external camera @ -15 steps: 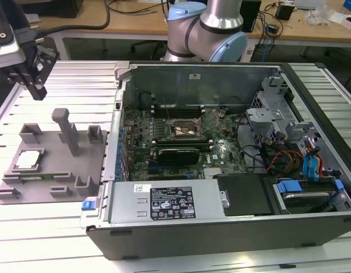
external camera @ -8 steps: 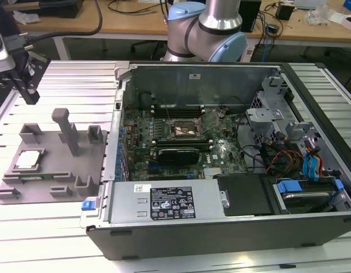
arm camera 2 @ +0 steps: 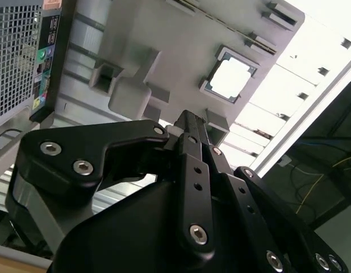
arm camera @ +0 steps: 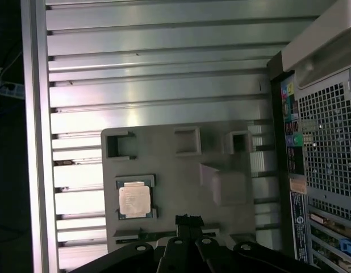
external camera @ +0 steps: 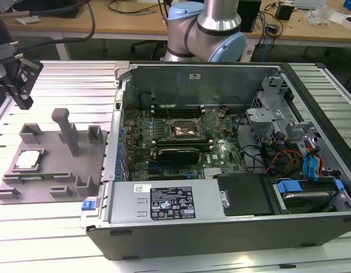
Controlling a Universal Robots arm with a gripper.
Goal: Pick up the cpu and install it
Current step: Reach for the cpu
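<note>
Black tool (arm camera 2: 187, 119) up close, pinched narrow, holding nothing, hanging above the table (arm camera: 164, 85). Past it, the cpu (arm camera: 134, 200) lying flat in a square pocket of the grey tray (arm camera: 170, 182), beside the open computer case (external camera: 192, 233).

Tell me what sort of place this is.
Probably a robotics lab set up for computer assembly. A robot arm stands behind an open computer case on a slatted metal table, the cpu sits in a grey fixture plate beside it, and wooden desks run behind.
</note>
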